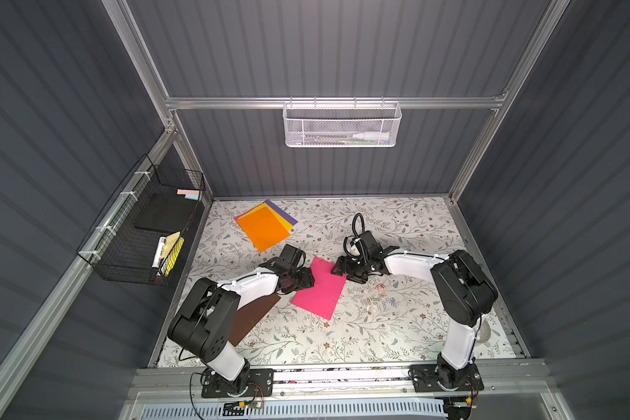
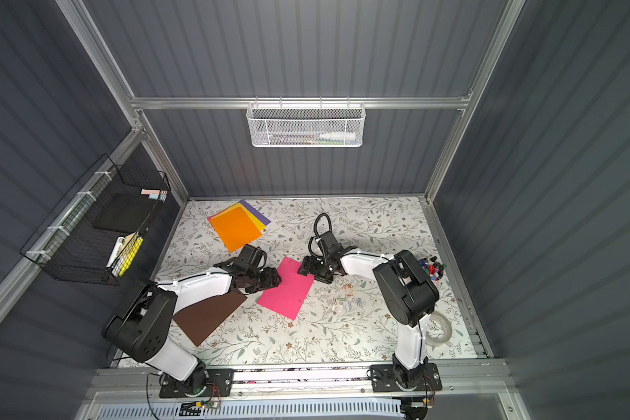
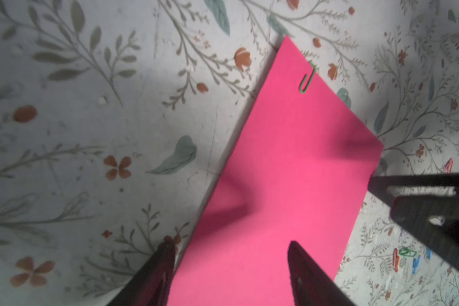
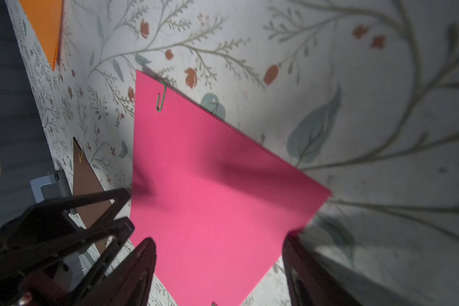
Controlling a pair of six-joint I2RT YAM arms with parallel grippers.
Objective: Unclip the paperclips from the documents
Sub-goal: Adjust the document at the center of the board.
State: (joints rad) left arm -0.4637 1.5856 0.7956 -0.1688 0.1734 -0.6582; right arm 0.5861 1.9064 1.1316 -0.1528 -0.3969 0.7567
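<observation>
Floral tabletop (image 1: pixel 342 338) is occupied at mid-frame by the pink document (image 1: pixel 319 291), flanked by the left gripper (image 3: pixel 231 243) and right gripper (image 4: pixel 220 238), both held with jaws apart, so the sheet could be dragged or creased if its green paperclip (image 3: pixel 307 79) is pulled unpinned.

Surface (image 1: pixel 342 338) | middle sheet (image 1: pixel 319 291) flat at centre | left claw (image 3: pixel 230 243) over its left edge, right claw (image 4: pixel 219 241) over its back corner | loose paperclips (image 1: pixel 378 300) just right | stack of sheets (image 1: pixel 264 227) back left | single sheet (image 1: pixel 255 316) front left
</observation>
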